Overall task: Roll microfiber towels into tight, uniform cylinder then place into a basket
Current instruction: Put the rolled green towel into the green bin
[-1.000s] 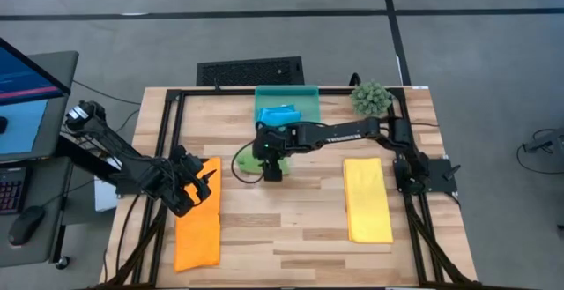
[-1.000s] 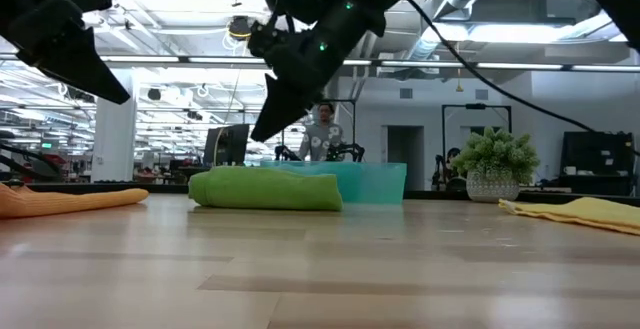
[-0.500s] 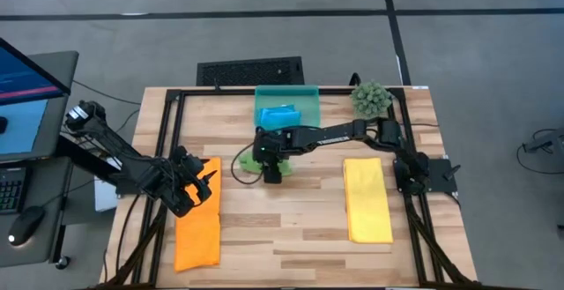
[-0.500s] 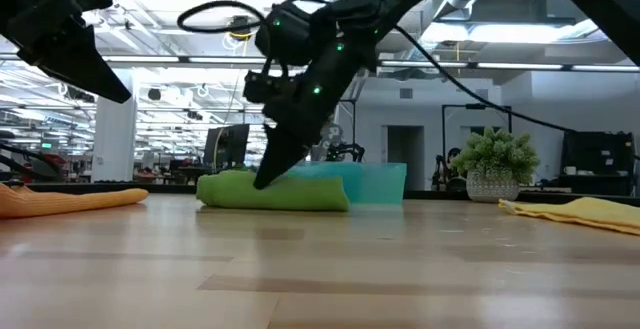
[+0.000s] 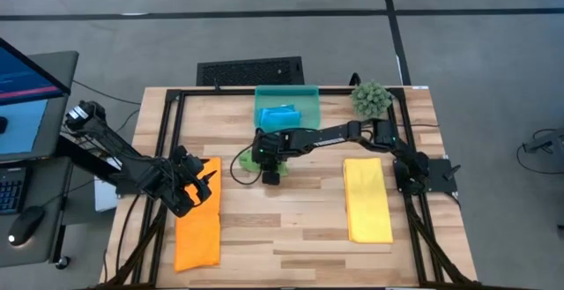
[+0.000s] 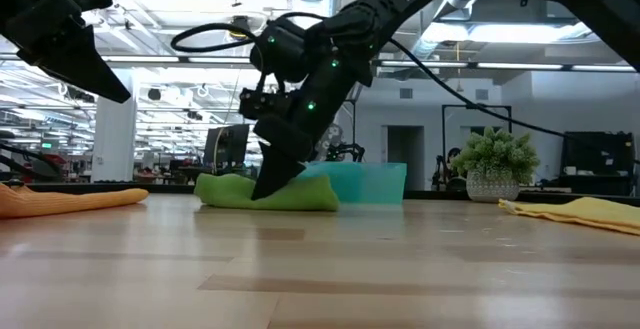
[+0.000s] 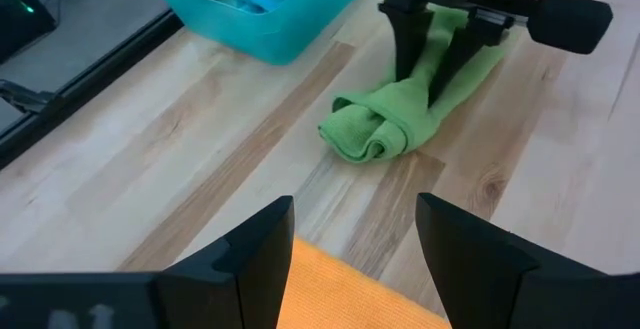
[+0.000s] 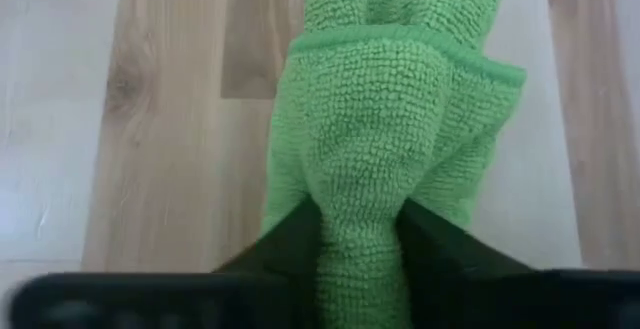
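- Near the middle of the desk, a bit toward its back edge, the right gripper (image 5: 272, 174) comes down on the green towel (image 7: 405, 119) and pinches it between its two fingers (image 8: 290, 239).
- The green towel is rolled into a short, fat, lumpy roll. One end shows a loose swirl, and the cloth bunches up where the fingers squeeze it.
- Just behind that roll sits the basket (image 5: 308, 96), at the middle of the desk's back edge. A rolled blue towel (image 5: 280, 115) lies inside it.
- The roll is close to the basket's front wall; I cannot tell if they touch.
- The yellow towel (image 5: 367, 199) lies flat near the desk's right edge, long and narrow, well apart from the roll.
- The orange towel (image 5: 197, 228) lies flat near the desk's left edge, reaching toward the front left corner.
- The left gripper (image 5: 204, 184) hangs over the back end of the orange towel with its fingers spread, holding nothing.
- Bare wood shows between the orange and yellow towels, and all along the front edge.
- A spiky green plant ball (image 5: 371, 99) sits at the back right corner.
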You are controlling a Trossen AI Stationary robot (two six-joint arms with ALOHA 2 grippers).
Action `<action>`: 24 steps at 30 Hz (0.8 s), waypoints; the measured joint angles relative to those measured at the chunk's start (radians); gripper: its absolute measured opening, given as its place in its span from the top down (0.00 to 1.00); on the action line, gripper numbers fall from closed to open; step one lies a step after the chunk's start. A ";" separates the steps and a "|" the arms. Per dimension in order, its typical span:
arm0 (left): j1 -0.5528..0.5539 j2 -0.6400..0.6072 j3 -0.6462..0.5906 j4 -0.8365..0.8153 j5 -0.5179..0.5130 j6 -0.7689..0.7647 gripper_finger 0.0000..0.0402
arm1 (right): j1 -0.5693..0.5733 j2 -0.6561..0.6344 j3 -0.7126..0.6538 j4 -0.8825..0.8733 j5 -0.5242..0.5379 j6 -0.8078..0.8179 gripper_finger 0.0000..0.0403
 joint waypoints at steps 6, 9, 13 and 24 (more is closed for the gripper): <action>0.000 0.000 0.000 0.000 0.000 -0.001 0.49 | 0.006 0.001 -0.001 -0.001 -0.001 0.000 0.92; 0.000 0.000 0.000 0.000 0.000 -0.001 0.49 | 0.011 -0.012 -0.003 -0.005 0.003 -0.020 0.92; 0.000 0.000 0.000 0.000 0.015 -0.002 0.49 | 0.021 -0.043 -0.010 -0.040 0.042 -0.084 0.91; 0.000 0.000 0.000 0.002 0.024 -0.007 0.49 | -0.023 -0.185 -0.007 -0.092 0.118 -0.234 0.91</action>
